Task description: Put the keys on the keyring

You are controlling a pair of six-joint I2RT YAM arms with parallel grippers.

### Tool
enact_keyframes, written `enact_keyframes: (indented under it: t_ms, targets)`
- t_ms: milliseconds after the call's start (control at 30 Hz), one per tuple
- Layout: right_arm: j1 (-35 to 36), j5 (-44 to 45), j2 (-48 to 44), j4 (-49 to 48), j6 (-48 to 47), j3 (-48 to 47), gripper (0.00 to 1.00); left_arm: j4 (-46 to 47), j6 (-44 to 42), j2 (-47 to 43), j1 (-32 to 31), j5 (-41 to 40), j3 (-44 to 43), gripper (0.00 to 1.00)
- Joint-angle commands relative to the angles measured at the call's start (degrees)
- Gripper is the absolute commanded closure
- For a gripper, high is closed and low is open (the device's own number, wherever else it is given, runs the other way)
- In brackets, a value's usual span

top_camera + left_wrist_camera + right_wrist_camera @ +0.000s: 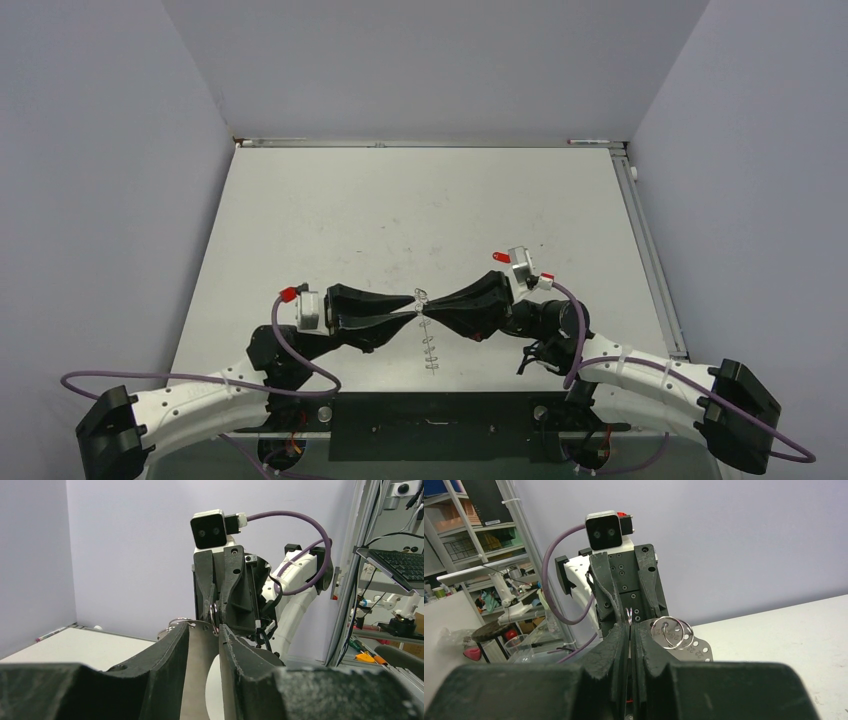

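Both arms meet tip to tip over the middle of the table (300, 200), up off the surface. Left gripper (204, 626) has its fingers a bit apart with a flat silvery tab (200, 655) at their tips, still closing and not pinching that yet. Right gripper (630, 625) is pressed nearly together on a thin loop of the keyring (671, 632), whose rings hang just beside its fingertips, touching the tab
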State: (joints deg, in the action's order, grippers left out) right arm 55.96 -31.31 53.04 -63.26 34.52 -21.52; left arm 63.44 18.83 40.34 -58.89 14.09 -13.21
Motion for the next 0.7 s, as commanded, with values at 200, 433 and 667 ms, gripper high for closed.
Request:
enact_keyframes:
  t_ms: [200,433,667]
  targets:
    - [0.7,-0.1,1.4,-6.5,-0.3,-0.7,0.95,2.1,0.2,1.1,-0.8,0.9,-0.1,0.81]
    - [1.1,-0.7,2.6,-6.9,-0.5,-1.1,0.95,2.3,0.1,1.9,-0.9,0.6,-0.2,0.83]
    - [1.4,-1.3,3.1,-7.4,-0.4,-1.3,0.95,1.1,0.0,2.2,-1.3,0.1,-0.5,1.0]
